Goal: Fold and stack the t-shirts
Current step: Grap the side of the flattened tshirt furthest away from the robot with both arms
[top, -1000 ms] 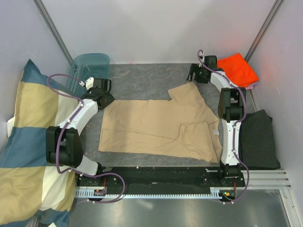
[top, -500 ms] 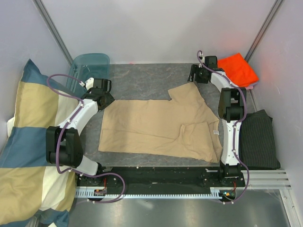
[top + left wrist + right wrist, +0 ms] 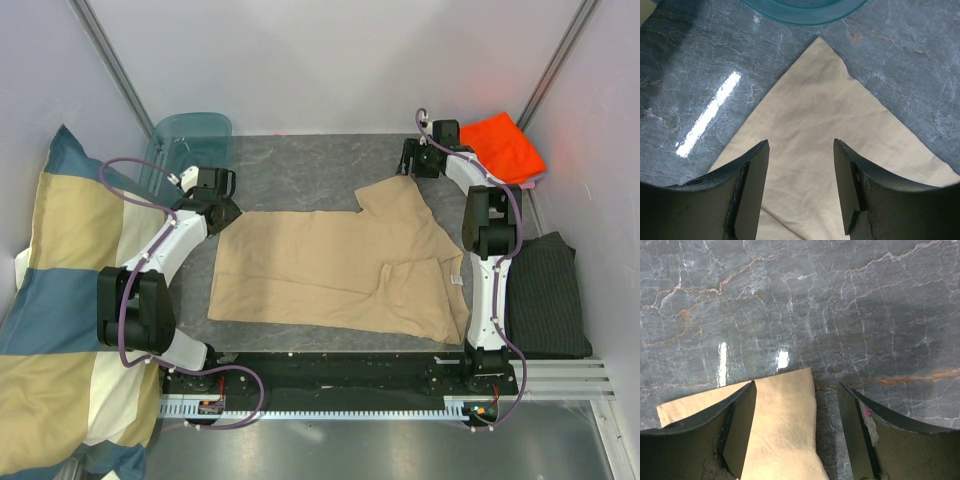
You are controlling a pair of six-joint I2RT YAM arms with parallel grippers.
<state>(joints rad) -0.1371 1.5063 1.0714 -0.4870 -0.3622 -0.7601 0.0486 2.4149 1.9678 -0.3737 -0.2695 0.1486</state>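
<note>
Overhead view of a two-armed robot at a grey marbled table (image 3: 300, 170) inside a pale-walled booth.

The left gripper (image 3: 216, 186) sits at the left of the frame, over the upper left corner of a tan t-shirt (image 3: 330, 265). Its wrist camera shows the jaws of the left gripper (image 3: 800, 145) standing well apart, with the pointed corner of the tan cloth (image 3: 815, 125) lying flat between and beyond them. Nothing is pinched. Whether the fingertips touch the cloth cannot be told.

The right gripper (image 3: 412, 160) is at the upper right of the frame, at the top edge of the shirt. In its own camera, the right gripper (image 3: 797, 387) also has its jaws wide apart, straddling a hemmed end of the tan fabric (image 3: 785, 410), which lies flat on the stone. It holds nothing.

The tan t-shirt is spread across the middle of the table, partly folded on its right side. A folded bright orange t-shirt (image 3: 505, 145) lies in the upper right corner.

A dark grey striped cloth (image 3: 545, 295) rests at the right edge. A blue-and-cream checked pillow (image 3: 60, 300) fills the left side. A clear teal container (image 3: 190, 140) stands at upper left, its rim (image 3: 805, 7) just beyond the shirt corner.
</note>
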